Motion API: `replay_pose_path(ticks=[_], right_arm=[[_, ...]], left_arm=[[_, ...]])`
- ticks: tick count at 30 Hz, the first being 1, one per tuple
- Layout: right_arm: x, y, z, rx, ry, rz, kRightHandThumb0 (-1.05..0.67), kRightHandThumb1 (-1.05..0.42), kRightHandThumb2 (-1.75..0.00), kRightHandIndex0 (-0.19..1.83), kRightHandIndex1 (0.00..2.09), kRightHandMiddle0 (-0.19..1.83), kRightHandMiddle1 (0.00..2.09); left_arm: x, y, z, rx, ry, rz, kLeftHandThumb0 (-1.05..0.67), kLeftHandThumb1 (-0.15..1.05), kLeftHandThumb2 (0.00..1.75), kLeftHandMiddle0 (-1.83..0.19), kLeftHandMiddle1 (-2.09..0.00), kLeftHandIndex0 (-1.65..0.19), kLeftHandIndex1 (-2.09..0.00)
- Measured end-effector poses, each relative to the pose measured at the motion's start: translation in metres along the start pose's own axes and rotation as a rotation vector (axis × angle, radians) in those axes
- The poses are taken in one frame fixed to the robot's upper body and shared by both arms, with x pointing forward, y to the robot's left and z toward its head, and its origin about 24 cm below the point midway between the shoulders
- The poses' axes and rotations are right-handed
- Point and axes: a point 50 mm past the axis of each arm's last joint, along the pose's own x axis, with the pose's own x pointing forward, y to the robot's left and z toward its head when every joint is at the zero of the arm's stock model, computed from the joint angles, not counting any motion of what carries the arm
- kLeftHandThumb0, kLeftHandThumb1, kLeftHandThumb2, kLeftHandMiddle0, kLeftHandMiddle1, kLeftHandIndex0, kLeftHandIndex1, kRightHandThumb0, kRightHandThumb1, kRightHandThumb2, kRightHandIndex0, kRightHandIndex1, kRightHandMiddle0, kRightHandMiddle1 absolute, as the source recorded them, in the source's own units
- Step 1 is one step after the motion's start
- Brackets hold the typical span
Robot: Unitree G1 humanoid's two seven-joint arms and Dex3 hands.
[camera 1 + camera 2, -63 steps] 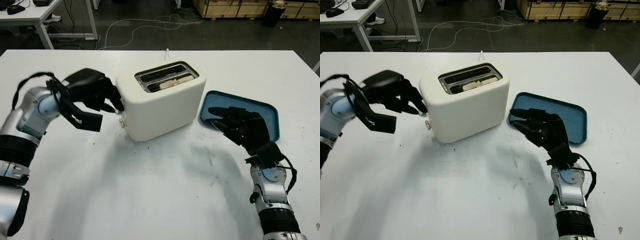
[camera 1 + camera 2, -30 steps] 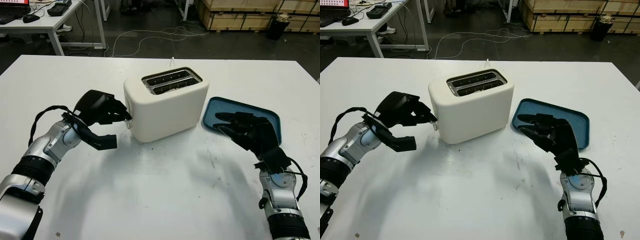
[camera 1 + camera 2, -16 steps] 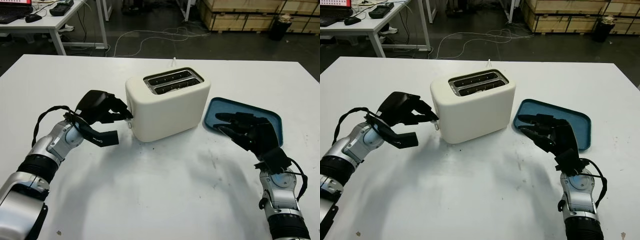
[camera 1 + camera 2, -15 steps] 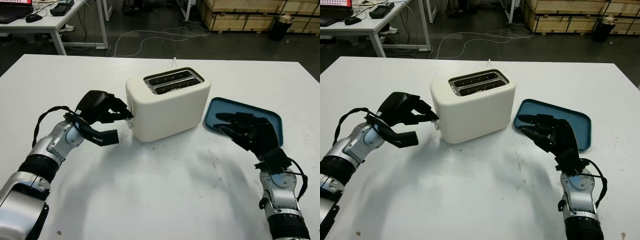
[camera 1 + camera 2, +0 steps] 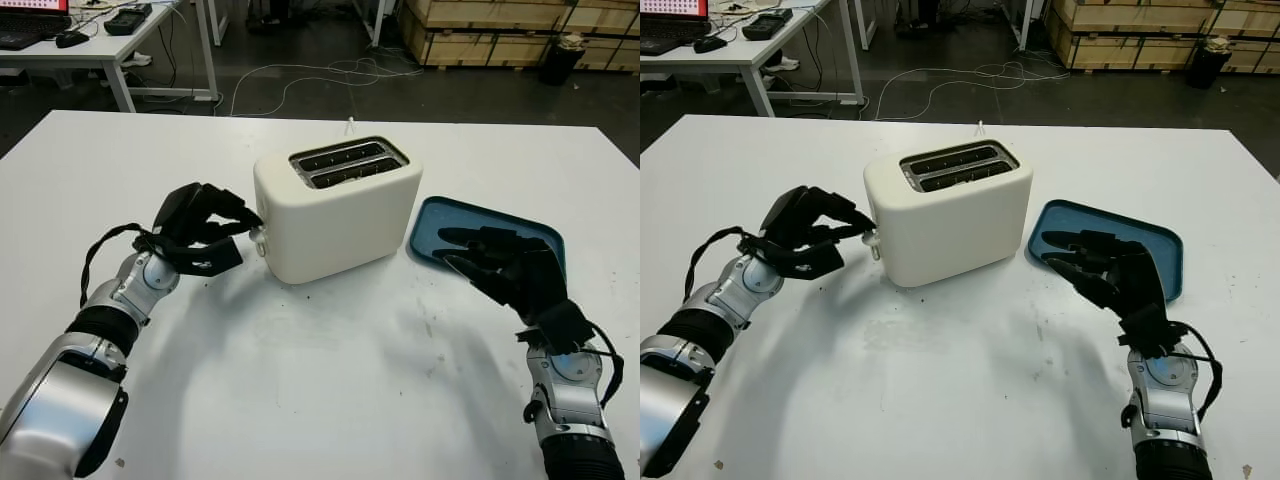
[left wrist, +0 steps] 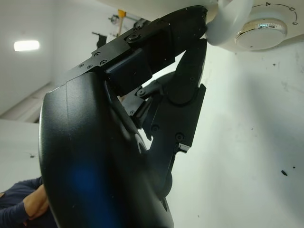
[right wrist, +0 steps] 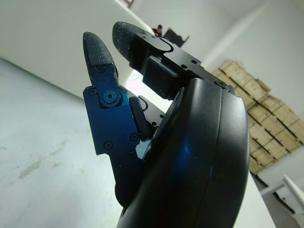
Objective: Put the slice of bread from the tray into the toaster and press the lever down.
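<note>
left hand curled, right hand open, raised

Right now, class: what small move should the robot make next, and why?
Probably draw the left hand back from the lever: the lever sits low on the toaster, no bread stands above its slots, the tray looks bare, and the right hand hangs open over it.

Setting: a robotics lab or workshop. Evidence: bare dark concrete floor with loose white cables at 12 o'clock; stacked wooden pallet crates at 1 o'clock; a second white desk carrying electronics at 10 o'clock.
</note>
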Motion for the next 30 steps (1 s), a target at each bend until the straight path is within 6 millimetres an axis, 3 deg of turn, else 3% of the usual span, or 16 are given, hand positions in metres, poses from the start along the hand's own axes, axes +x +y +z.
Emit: replay_pose_path(ticks=[14,18,22,25,30], right_arm=[[0.0,0.0,0.001,0.015,-0.009,0.011,-0.45,-0.86,0.0,1.17,0.0,1.08,0.0],[-0.001,-0.002,0.002,0.038,-0.019,0.0,-0.44,-0.86,0.0,1.17,0.0,1.08,0.0],[0.0,-0.002,0.002,0.04,-0.02,0.002,-0.44,-0.85,0.0,1.18,0.01,1.09,0.0],[0.001,-0.002,0.0,0.044,-0.013,0.003,-0.44,-0.85,0.0,1.18,0.01,1.09,0.0],[0.003,0.0,-0.003,0.052,0.0,0.008,-0.48,-0.85,0.0,1.17,0.0,1.08,0.0]], left_arm=[[-0.003,-0.003,-0.001,-0.005,0.005,0.002,-0.16,0.92,0.11,-0.93,-0.48,-1.06,-0.01],[-0.006,-0.004,0.001,-0.006,-0.002,0.02,-0.16,0.92,0.04,-0.87,-0.78,-1.09,-0.02],[-0.012,0.0,0.005,0.017,-0.046,0.05,-0.2,0.92,0.05,-0.84,-0.93,-1.09,-0.02],[-0.018,0.009,0.011,0.064,-0.087,0.043,-0.24,0.92,0.05,-0.81,-1.17,-1.12,-0.02],[-0.023,0.028,0.021,0.137,-0.137,0.008,-0.28,0.92,0.03,-0.85,-1.3,-1.18,-0.05]])
